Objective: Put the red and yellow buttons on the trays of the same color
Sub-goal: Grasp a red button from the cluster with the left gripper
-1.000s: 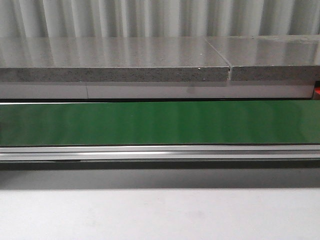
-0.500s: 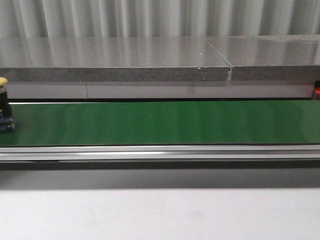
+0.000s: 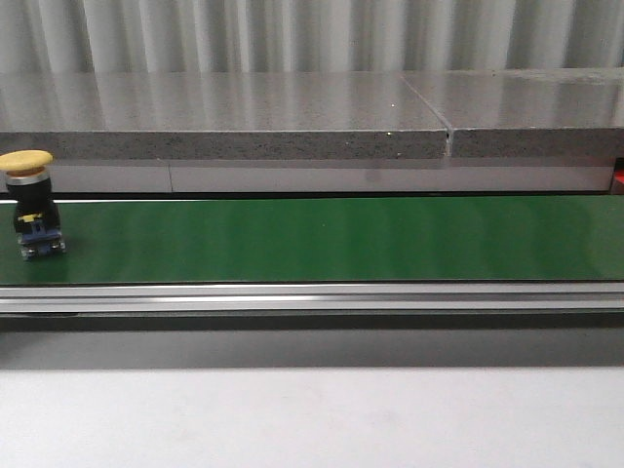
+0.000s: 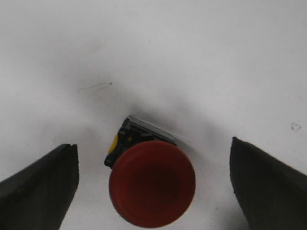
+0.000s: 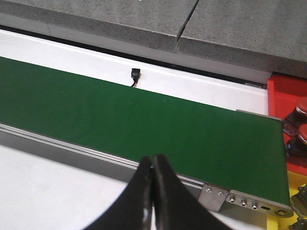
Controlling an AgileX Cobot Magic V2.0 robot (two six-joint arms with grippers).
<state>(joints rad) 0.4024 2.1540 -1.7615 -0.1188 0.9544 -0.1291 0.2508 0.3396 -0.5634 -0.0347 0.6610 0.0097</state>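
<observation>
Yellow button (image 3: 29, 203) upright on the green conveyor belt (image 3: 322, 239), close to the belt's left end in the front view, mushroom cap up and dark body with a bluish base down on the belt surface. Standing cap-up probably because the flat base is the stable face, leaving the body sides free for a grip. Bare belt everywhere to its right, grey stone ledge (image 3: 224, 117) behind, metal rail (image 3: 312, 296) along the near edge.

Red button (image 4: 151, 182) on a white table (image 4: 192, 57), seen from straight above in the left wrist view, red cap facing the camera and black housing with a yellow spot peeking out behind. Left hand (image 4: 153, 184) spread wide, dark fingers (image 4: 41, 184) either side of the cap and well clear of it, nothing held. Looks like a straddle lined up for closing on the button; equally could be a release, cannot say which. Open white surface all round, no obstacle near.

Right hand (image 5: 153, 191) pinched to a narrow point, fingertips touching, holding nothing, poised over the near rail of the belt toward its right end. Red tray (image 5: 288, 103) just past that belt end, a couple of red-capped buttons (image 5: 302, 136) already in it; a yellow edge (image 5: 288, 225) at the corner, likely the yellow tray. Broad empty belt ahead for reaching
</observation>
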